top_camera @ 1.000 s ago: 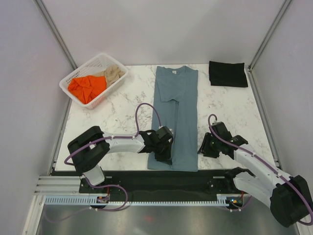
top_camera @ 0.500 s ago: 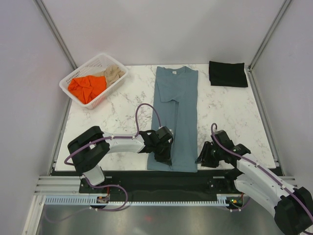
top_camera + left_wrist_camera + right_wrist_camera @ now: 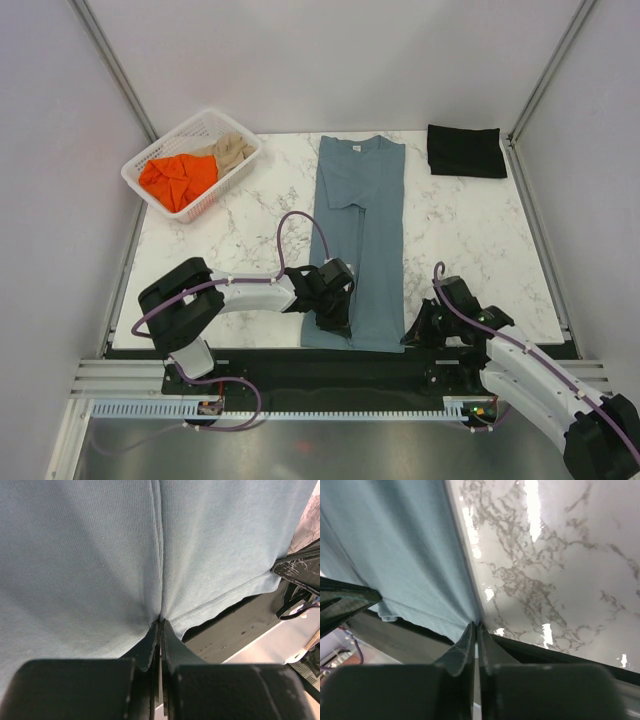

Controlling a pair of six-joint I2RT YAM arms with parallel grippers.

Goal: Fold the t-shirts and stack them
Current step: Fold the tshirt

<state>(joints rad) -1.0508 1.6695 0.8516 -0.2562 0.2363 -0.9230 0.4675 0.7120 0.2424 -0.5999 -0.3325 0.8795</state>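
Observation:
The slate blue-grey t-shirt (image 3: 360,230) lies folded into a long strip down the middle of the table, collar at the far end. My left gripper (image 3: 335,322) is shut on its near hem near the middle; in the left wrist view the cloth (image 3: 100,555) puckers into the closed tips (image 3: 161,622). My right gripper (image 3: 408,335) is shut at the shirt's near right corner, with the cloth edge (image 3: 395,545) meeting the tips (image 3: 476,626). A folded black t-shirt (image 3: 466,150) lies at the far right. Orange (image 3: 178,178) and beige (image 3: 233,150) shirts sit in the basket.
The white lattice basket (image 3: 128,172) stands at the far left corner of the marble table (image 3: 470,240). The table's near edge and the black base strip (image 3: 380,365) run just below both grippers. Grey walls enclose the table on three sides.
My right gripper has moved down toward the near edge and left, onto the shirt's near right corner. The left gripper and the shirt have stayed put.

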